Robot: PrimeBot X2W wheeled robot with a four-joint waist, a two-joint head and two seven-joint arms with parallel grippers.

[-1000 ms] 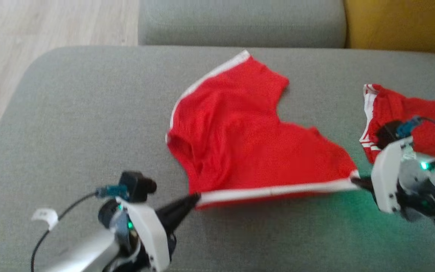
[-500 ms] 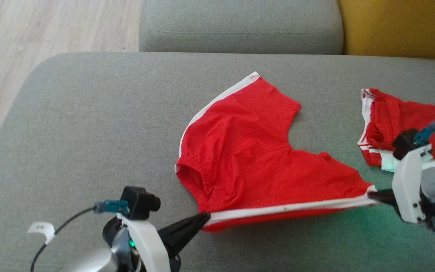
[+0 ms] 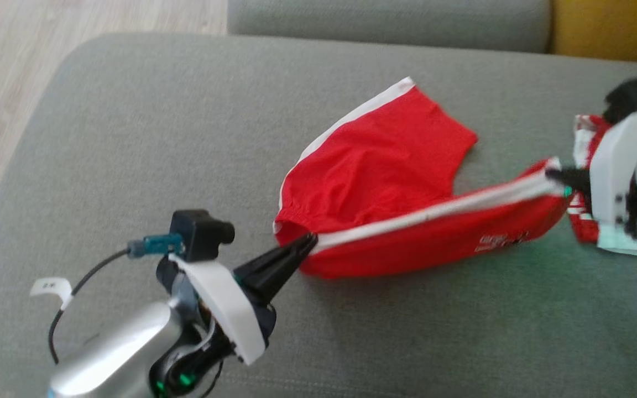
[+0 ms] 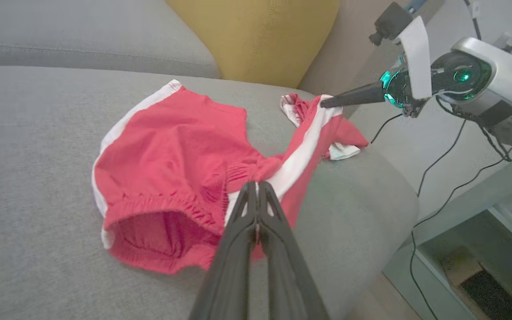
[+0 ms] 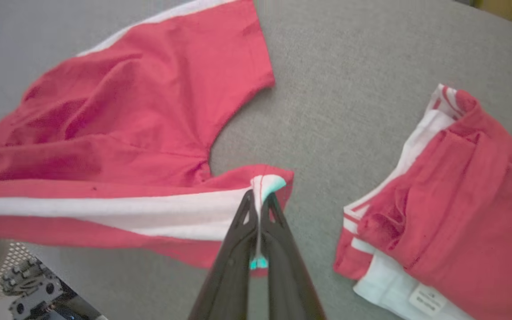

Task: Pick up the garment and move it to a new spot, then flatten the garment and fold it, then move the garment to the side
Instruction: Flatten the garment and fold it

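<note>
Pinching ends of the garment [image 3: 385, 157], left gripper [image 3: 308, 241] and right gripper [image 3: 552, 173]; folded red clothes [image 5: 451, 191] just beside.

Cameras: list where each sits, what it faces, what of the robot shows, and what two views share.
Head view: on the head, looking down at the couch; left fingers and right fingers pinch the stripe ends of the shorts.
Left wrist view: on the left wrist, looking along its shut fingers over the shorts toward the right arm.
Right wrist view: on the right wrist, looking down its fingers at the stripe's end and a folded garment.
Shared: head and left wrist views both show the right fingers.
</note>
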